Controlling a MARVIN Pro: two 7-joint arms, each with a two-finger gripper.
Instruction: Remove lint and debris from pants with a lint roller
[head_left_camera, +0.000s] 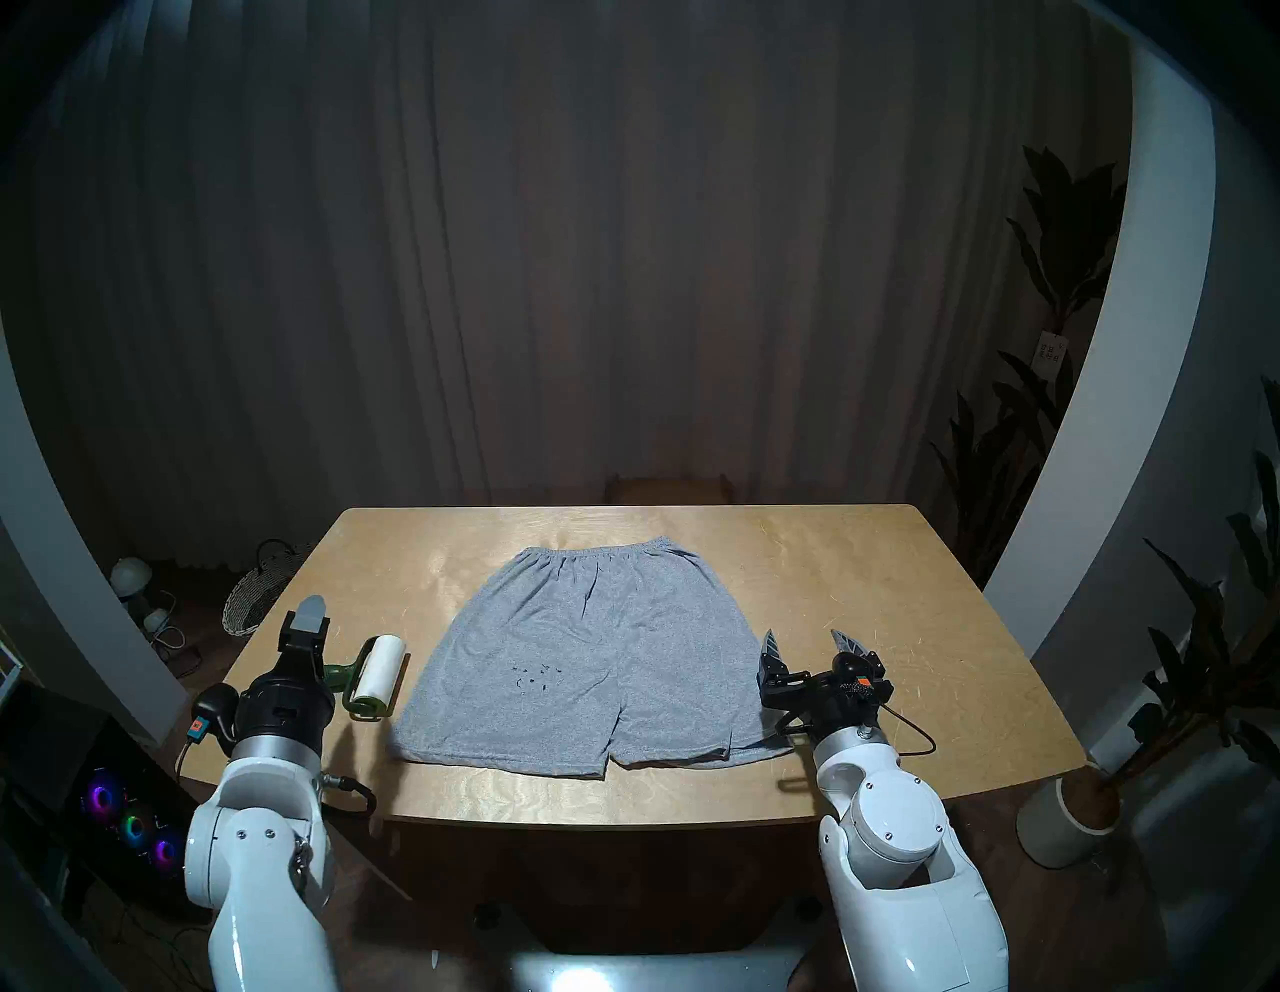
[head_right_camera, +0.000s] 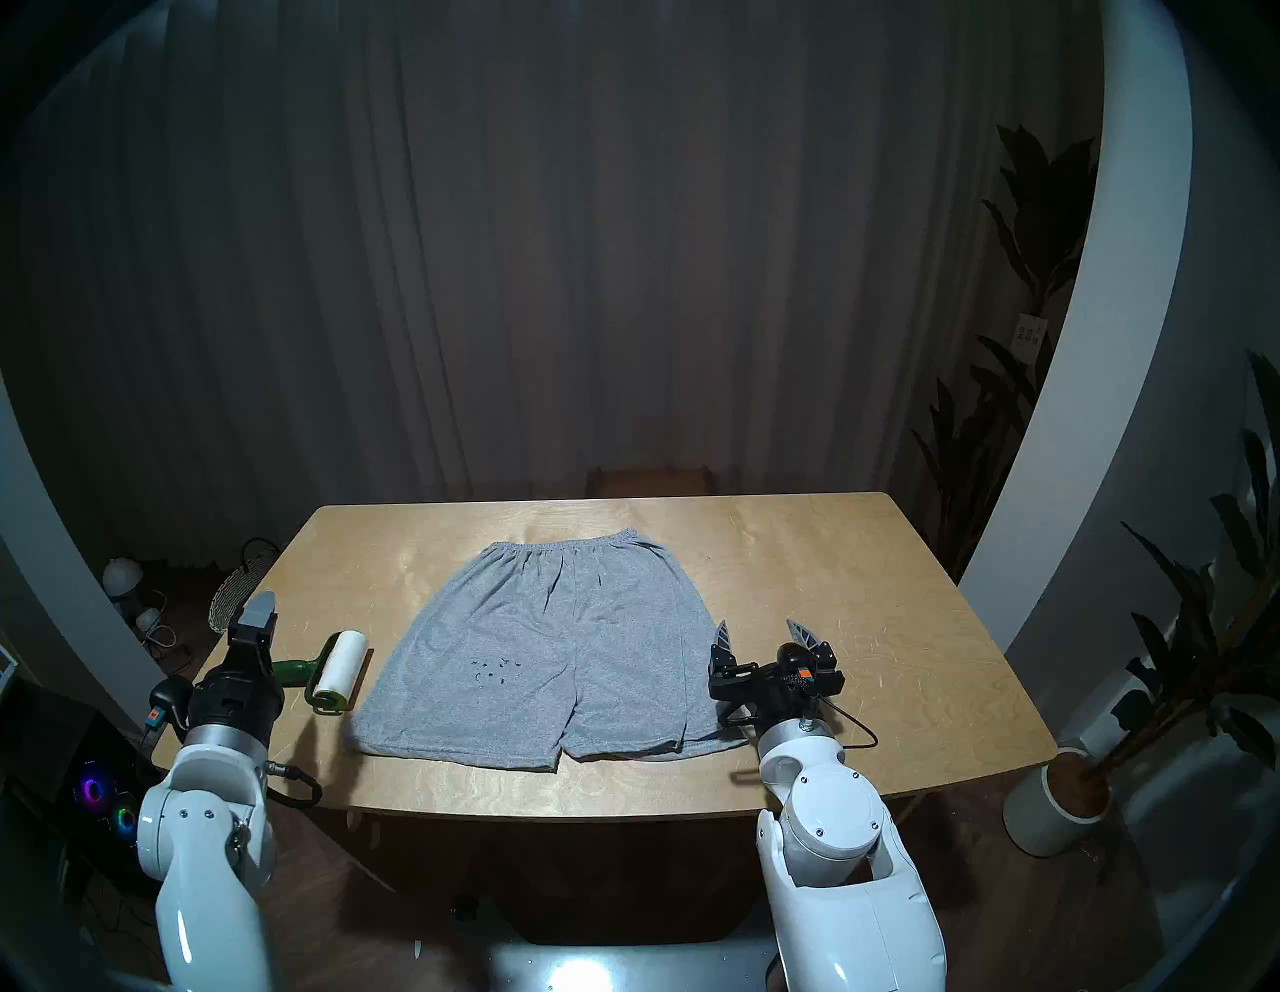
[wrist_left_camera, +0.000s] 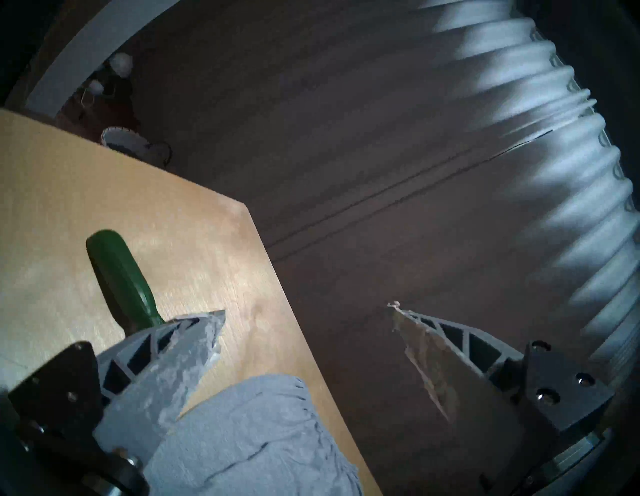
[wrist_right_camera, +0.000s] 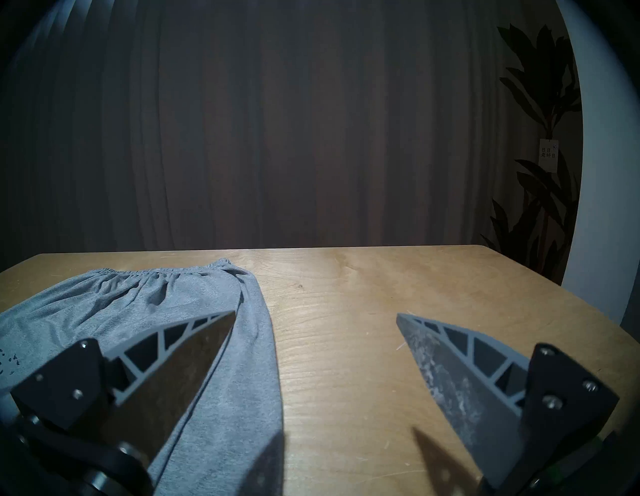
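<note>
Grey shorts (head_left_camera: 589, 644) lie flat on the wooden table (head_left_camera: 866, 589), waistband at the far side. A cluster of black specks (head_left_camera: 533, 677) sits on their left leg. The lint roller (head_left_camera: 377, 668), white roll and green handle, lies on the table left of the shorts. My left gripper (head_left_camera: 308, 616) is open and empty, hovering just left of the roller's handle. In the left wrist view the gripper (wrist_left_camera: 306, 311) is open, the green handle (wrist_left_camera: 121, 277) lies beside one finger, and the roll is hidden. My right gripper (head_left_camera: 810, 641) is open and empty at the shorts' right edge (wrist_right_camera: 138, 304).
A wicker basket (head_left_camera: 253, 603) and a computer with coloured fans (head_left_camera: 131, 824) stand on the floor at the left. A potted plant (head_left_camera: 1067, 817) stands by the table's near right corner. A wooden stool (head_left_camera: 668, 488) and a curtain are behind the table.
</note>
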